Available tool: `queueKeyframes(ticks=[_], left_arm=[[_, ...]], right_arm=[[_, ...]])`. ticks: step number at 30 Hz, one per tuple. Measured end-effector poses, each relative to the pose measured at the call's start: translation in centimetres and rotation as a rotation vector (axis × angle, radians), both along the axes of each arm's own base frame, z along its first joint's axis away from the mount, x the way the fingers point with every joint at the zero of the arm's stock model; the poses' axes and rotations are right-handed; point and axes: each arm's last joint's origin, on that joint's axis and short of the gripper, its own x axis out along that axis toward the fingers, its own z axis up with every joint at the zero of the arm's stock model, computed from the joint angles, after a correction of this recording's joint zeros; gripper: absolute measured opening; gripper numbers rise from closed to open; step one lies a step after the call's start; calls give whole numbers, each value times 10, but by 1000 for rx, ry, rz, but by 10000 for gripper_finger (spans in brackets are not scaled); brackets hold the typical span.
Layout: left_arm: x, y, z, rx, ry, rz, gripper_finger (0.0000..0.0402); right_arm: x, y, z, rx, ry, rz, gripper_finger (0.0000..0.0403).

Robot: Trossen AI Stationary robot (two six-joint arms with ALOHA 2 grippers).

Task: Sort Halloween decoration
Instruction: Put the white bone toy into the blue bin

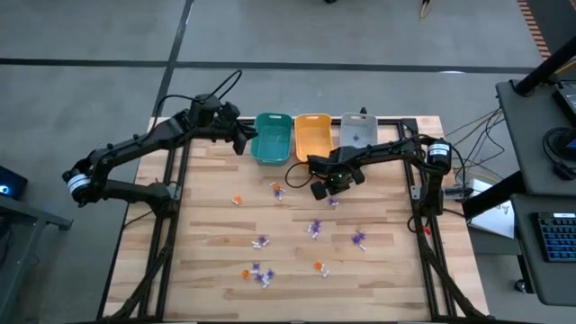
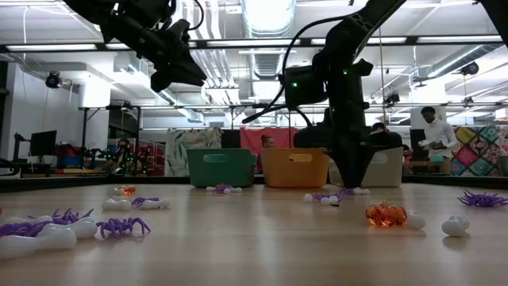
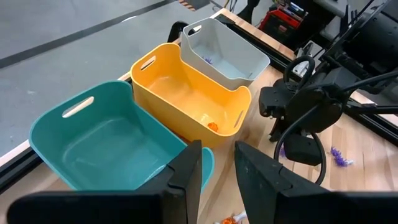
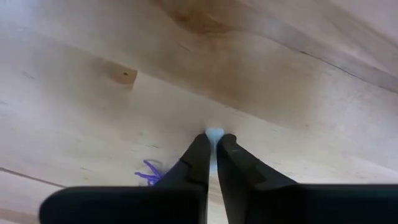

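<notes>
1. High view: the right tool (image 1: pixel 328 189) is down on the counter (image 1: pixel 387 270) just in front of the orange bin (image 1: pixel 312 135). The loose trinkets (image 1: pixel 314 229) lie scattered from 5 to 9 o'clock of it. The left tool (image 1: pixel 241 137) waits at the teal bin (image 1: pixel 272 138), at 10 o'clock of the right one.
2. Low view: the right tool touches down among a purple spider (image 2: pixel 324 195) and small white pieces.
3. Left wrist view: the left tool's fingers (image 3: pixel 186 177) stand narrowly apart, holding nothing. One orange piece (image 3: pixel 212 126) lies in the orange bin.
4. Right wrist view: the right tool's fingers are pinched nearly together on a white trinket (image 4: pixel 213 133). Its long axis and heading cannot be told; only its tip shows. Lift straight up and slowly, clear of the spider beside it, since the grip looks shallow.
</notes>
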Motion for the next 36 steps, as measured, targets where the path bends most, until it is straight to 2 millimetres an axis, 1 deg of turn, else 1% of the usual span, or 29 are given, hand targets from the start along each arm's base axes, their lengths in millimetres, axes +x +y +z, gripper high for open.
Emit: queueKeyframes(ticks=[5,10,17,23,27,30,34,36], left_arm=[[0,0,0,1,-1,0,77],[0,0,1,-2,-7,3,77],[3,2,6,-14,-76,42,78],[3,6,12,-28,-131,152,78],[3,6,15,-30,-145,169,78],[4,6,16,-52,-157,180,78],[4,6,20,-96,-179,201,78],[3,6,21,-120,-179,212,78]], right_arm=[[0,0,1,-10,-1,28,9],[0,-1,11,-58,-30,71,9],[-2,-1,51,-105,-162,139,8],[-7,-7,97,-158,-346,243,8],[-2,-18,124,-220,-509,319,8],[6,-32,140,-300,-644,354,8],[20,-58,149,-338,-825,371,8],[27,-71,147,-340,-885,372,8]])
